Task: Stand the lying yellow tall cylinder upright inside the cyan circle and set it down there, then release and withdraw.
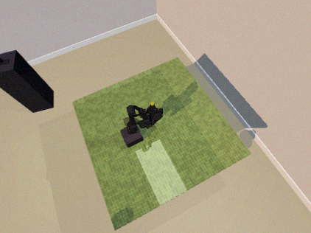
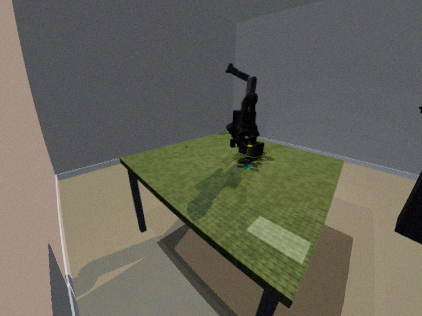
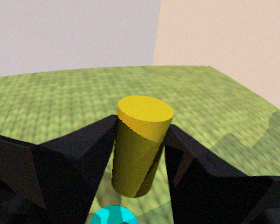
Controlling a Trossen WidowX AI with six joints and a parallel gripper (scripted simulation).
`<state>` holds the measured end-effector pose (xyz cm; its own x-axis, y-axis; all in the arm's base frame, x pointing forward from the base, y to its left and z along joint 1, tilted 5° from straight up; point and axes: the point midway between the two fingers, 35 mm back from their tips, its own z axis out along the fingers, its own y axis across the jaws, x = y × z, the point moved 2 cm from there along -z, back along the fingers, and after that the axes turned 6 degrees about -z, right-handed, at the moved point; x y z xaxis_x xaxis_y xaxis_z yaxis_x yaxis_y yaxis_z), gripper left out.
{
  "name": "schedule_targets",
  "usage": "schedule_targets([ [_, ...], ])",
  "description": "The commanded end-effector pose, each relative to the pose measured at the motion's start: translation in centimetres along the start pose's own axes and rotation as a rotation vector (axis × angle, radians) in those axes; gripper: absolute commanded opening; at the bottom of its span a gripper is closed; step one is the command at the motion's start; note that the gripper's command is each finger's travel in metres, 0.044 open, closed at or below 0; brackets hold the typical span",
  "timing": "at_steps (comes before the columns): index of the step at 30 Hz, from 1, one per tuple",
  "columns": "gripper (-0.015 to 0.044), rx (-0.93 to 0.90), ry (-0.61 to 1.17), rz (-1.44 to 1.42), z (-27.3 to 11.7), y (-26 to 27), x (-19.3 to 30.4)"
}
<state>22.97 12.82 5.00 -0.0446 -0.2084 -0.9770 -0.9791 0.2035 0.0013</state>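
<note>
The yellow cylinder [image 1: 152, 104] [image 2: 249, 147] [image 3: 138, 160] is held between the two black fingers of my gripper [image 3: 142, 126], which is shut on it near its upper end. It stands close to upright in the wrist view, with its flat top end showing; its exact tilt is hard to tell. Its lower end is clear of the table. The cyan circle [image 2: 249, 167] [image 3: 114, 216] lies on the table below, partly cut off at the bottom edge of the wrist view and partly shadowed. In the top view the arm hides the circle.
The green table top [image 1: 110, 168] [image 2: 175, 178] [image 3: 40, 95] carries the arm's dark base [image 1: 131, 136] and a pale rectangular patch [image 1: 162, 172] [image 2: 280, 239]. The arm's shadow falls across the table. A tall black block [image 1: 27, 85] stands off to the side.
</note>
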Motion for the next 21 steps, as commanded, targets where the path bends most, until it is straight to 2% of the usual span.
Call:
schedule_targets([
  [1, 0.0105, -0.003, -0.02, -0.005, -0.3, 0.3, -0.1],
  [21, 0.0105, -0.014, -0.094, -0.053, -1.4, 1.5, -0.6],
])
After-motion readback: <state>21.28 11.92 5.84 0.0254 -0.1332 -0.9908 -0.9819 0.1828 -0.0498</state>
